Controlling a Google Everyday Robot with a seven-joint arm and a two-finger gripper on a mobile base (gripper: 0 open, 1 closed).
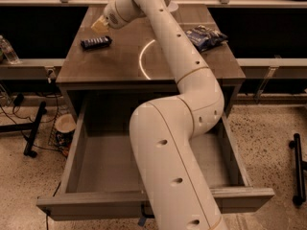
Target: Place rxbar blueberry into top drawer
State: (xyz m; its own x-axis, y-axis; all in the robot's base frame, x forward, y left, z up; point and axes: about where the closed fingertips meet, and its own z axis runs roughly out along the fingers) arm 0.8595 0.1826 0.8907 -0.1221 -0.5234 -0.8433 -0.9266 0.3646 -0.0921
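The rxbar blueberry (96, 42), a small flat dark blue bar, lies on the brown cabinet top (110, 63) near its left side. My gripper (100, 26) hovers at the end of the long white arm, just above and behind the bar, apart from it. The top drawer (72, 152) is pulled wide open below the cabinet top, with a plain grey inside and nothing visible in it. The arm's big white links cover the drawer's middle and part of its front panel.
A crinkled blue-and-white bag (206, 36) lies on the right of the cabinet top. A bright ring of reflected light (144, 61) shows mid-top. A black stand leg (34, 128) and cables are on the floor at left, another black stand (298, 169) at right.
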